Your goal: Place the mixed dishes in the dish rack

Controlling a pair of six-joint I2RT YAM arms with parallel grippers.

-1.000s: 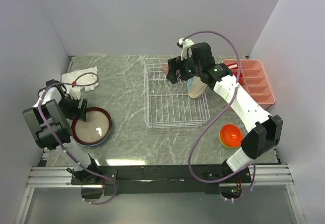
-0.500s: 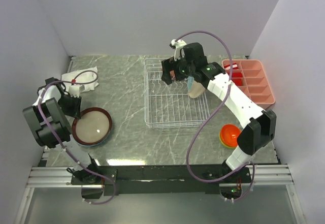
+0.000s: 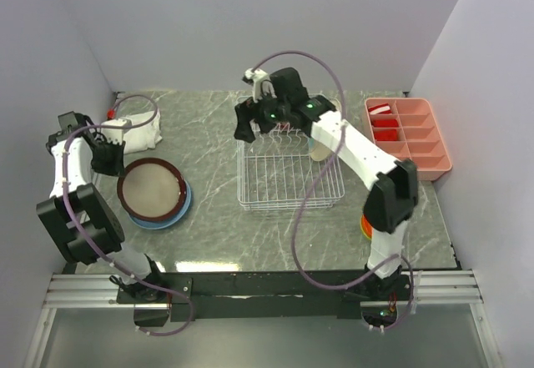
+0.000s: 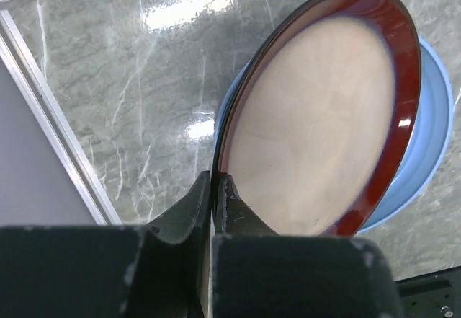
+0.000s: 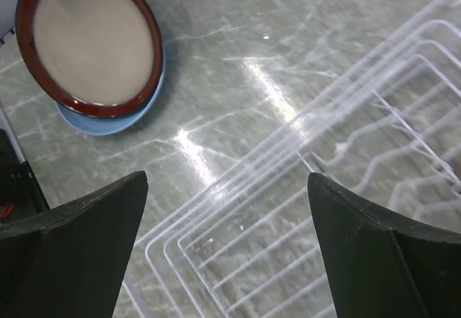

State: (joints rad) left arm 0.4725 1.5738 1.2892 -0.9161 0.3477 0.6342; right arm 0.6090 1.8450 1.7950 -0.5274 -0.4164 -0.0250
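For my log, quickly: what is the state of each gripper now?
Left gripper: jaws closed on the maroon-rimmed plate.
Right gripper: jaws open, holding nothing.

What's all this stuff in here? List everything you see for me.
dish rack: one, white wire, table centre.
cream-and-blue plate: one, on edge at the rack's right side.
maroon-rimmed plate: one, tilted, above the light-blue plate.
light-blue plate: one, flat on the table, left.
orange bowl: one, near right, mostly hidden by the right arm.
cloth: one, white, far left.
compartment tray: one, pink, far right, red items inside.
table: one, grey-green marble.
left gripper: shut on the maroon-rimmed plate's rim.
right gripper: open, empty, over the rack's far-left corner.
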